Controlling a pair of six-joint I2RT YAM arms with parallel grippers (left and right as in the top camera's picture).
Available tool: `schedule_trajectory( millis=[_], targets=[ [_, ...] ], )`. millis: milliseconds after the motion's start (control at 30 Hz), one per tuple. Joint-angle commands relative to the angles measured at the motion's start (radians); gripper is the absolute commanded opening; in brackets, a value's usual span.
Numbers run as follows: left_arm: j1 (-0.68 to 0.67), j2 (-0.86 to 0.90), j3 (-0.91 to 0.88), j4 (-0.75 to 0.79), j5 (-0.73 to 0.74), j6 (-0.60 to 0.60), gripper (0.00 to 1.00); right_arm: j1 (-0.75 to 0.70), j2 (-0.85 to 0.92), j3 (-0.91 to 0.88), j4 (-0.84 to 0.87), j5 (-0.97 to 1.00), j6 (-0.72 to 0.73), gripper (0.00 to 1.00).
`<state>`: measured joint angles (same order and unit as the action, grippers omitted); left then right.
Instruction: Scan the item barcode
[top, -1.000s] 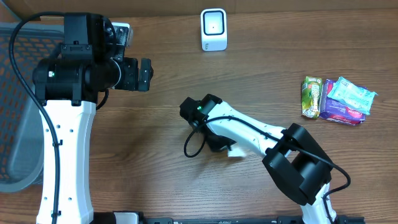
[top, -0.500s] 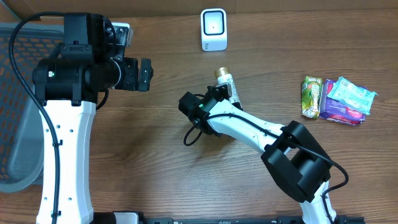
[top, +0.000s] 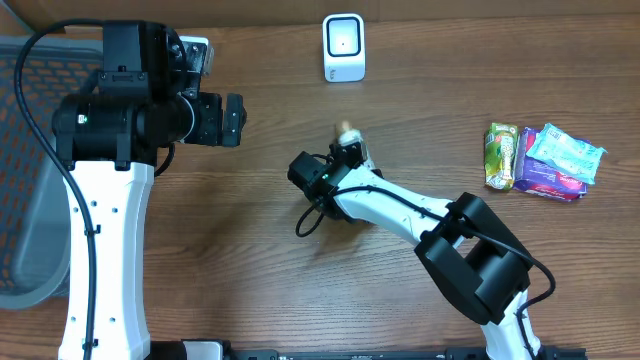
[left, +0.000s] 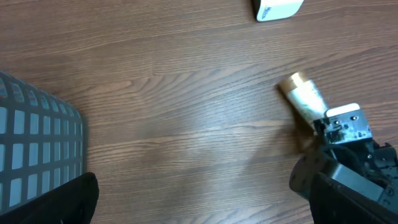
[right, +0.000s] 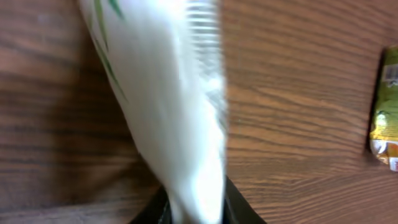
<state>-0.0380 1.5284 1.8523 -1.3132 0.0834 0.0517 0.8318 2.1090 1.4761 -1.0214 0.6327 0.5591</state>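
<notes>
Over on the bench (top: 250, 270), right claw (top: 348, 152) is clamped on the white, gold-capped tube (left: 305, 98), bit blurry. Up by the far edge the scanner (top: 344, 47) stands apart, packets (top: 545, 160) well off right. Left claw (top: 233, 120) hangs wide open near the basket (top: 30, 230); nothing between its fingers.

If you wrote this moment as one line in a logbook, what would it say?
right gripper: grips white tube | white tube: points toward scanner | left gripper: open, empty
</notes>
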Motion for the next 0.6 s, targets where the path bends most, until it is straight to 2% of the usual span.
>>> schedule_trajectory(
  millis=[0, 67, 100, 333, 567],
  targets=[
    [-0.002, 0.003, 0.008, 0.001, 0.011, -0.006, 1.0, 0.0, 0.003, -0.002, -0.001, 0.016, -0.018, 0.27],
    [-0.002, 0.003, 0.008, 0.001, 0.011, -0.006, 1.0, 0.009, 0.003, -0.002, -0.004, 0.006, -0.028, 0.36],
    [-0.002, 0.003, 0.008, 0.001, 0.011, -0.006, 1.0, 0.015, 0.003, -0.002, -0.003, -0.012, -0.057, 0.38],
    [-0.002, 0.003, 0.008, 0.001, 0.011, -0.006, 1.0, 0.097, 0.003, 0.018, -0.029, -0.085, -0.172, 0.41],
    [-0.002, 0.003, 0.008, 0.001, 0.011, -0.006, 1.0, 0.172, 0.002, 0.058, -0.073, -0.073, -0.175, 0.51]
  ],
)
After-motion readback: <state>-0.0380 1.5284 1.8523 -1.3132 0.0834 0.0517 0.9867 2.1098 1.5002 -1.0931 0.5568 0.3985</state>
